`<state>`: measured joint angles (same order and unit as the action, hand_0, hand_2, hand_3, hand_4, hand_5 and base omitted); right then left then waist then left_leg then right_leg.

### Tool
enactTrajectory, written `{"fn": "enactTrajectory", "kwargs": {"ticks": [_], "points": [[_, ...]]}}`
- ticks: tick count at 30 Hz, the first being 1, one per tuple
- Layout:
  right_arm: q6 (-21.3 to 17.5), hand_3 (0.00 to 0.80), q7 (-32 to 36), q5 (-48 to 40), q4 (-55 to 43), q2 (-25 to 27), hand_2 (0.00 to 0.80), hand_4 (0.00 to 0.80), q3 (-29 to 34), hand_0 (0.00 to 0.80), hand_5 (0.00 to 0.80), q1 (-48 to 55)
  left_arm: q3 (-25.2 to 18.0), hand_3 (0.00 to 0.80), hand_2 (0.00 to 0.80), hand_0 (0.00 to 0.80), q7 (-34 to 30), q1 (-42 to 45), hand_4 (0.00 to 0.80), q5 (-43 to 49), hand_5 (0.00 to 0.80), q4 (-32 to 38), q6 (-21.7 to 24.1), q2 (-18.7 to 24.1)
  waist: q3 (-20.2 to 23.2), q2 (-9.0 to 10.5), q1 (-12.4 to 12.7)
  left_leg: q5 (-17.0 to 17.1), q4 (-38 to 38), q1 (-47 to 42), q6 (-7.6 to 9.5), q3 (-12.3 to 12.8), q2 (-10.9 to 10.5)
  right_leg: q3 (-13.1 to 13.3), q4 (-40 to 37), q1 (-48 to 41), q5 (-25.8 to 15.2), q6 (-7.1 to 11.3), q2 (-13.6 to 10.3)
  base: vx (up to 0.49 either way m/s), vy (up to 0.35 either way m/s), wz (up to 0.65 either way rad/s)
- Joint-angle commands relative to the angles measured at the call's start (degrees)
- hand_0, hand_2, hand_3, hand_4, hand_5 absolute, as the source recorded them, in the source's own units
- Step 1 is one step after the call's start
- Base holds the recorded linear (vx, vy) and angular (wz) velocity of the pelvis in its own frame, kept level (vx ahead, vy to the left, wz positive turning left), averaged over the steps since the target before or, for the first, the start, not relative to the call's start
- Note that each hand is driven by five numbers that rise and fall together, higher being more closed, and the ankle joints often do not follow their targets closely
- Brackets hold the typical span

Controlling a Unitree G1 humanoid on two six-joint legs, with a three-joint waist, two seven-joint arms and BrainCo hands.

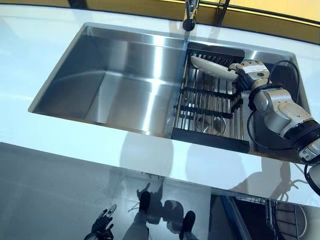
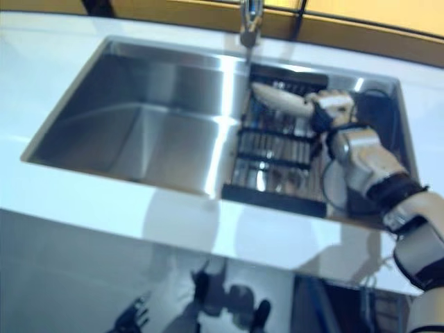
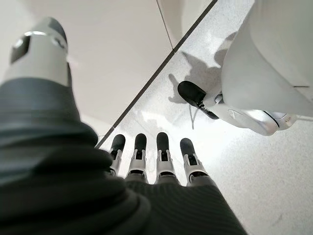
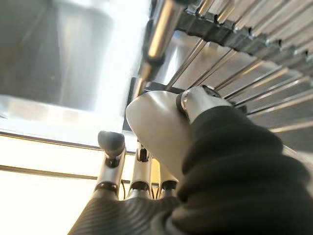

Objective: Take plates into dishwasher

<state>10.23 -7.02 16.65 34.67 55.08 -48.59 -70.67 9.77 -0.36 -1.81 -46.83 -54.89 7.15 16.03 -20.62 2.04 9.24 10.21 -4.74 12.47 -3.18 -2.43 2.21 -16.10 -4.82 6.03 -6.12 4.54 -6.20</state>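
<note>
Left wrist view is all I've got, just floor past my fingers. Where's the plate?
Observer: The plate is pinched in the right hand, above the dish rack in the sink.
Operator: Is it lying in the rack?
Observer: No, it is held tilted over the rack's far end, near the faucet.
Operator: And my left hand?
Observer: The left hand hangs open below the counter, holding nothing.

The sink's (image 1: 75,75) left basin lies open — the rack (image 1: 210,112) and faucet (image 1: 190,17) crowd its right side.
</note>
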Motion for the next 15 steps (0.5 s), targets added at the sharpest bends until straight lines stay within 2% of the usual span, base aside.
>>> {"fn": "enactTrajectory", "kwargs": {"ticks": [1, 8, 13, 15], "points": [[-0.3, 0.800, -0.8, -3.2, 4.6, 1.8, 0.800, 0.800, 2.7, 0.800, 0.800, -3.5, 0.5, 0.000, 0.000, 0.000, -0.9, 2.4, 0.000, 1.3, 0.000, -1.4, 2.0, 1.3, 2.9, 4.04, 1.6, -6.5, -0.3, -3.2, 0.83, 1.4, -1.5, 0.6, -0.2, 1.4, -2.6, 4.85, -2.7, 0.000, 0.000, 0.00], [-2.5, 0.800, 1.8, -10.3, 3.6, 0.6, 0.800, 0.800, 6.3, 0.800, 0.800, -1.3, 0.4, 0.000, 0.000, 0.000, -1.0, 2.8, 0.000, 2.0, 0.000, -1.2, 2.1, 0.9, 3.2, 4.30, 1.6, -6.8, -0.3, -4.0, 0.78, 1.5, -1.4, 0.5, -0.2, 0.7, -2.4, 4.74, -2.6, 0.000, 0.000, 0.00], [-1.7, 0.800, 3.8, -18.2, 3.2, -0.9, 0.800, 0.800, 10.2, 0.800, 0.800, 1.0, 0.5, 0.000, 0.000, 0.000, -1.3, 3.1, 0.000, 2.2, 0.000, -1.3, 2.1, 0.7, 3.5, 4.41, 1.5, -7.0, -0.3, -4.7, 0.77, 1.6, -1.3, 0.4, -0.2, 0.1, -2.3, 4.63, -2.6, 0.000, 0.000, 0.00], [-1.5, 0.800, 5.1, -22.7, 3.4, -2.8, 0.800, 0.800, 14.3, 0.800, 0.800, 3.0, 0.1, 0.000, 0.000, 0.000, -1.5, 3.3, 0.000, 2.8, 0.000, -1.2, 1.8, 0.4, 3.7, 4.29, 1.5, -7.2, -0.3, -5.3, 0.74, 1.8, -1.2, 0.4, -0.2, -0.6, -2.2, 4.47, -2.7, 0.033, 0.009, 0.00]]}}
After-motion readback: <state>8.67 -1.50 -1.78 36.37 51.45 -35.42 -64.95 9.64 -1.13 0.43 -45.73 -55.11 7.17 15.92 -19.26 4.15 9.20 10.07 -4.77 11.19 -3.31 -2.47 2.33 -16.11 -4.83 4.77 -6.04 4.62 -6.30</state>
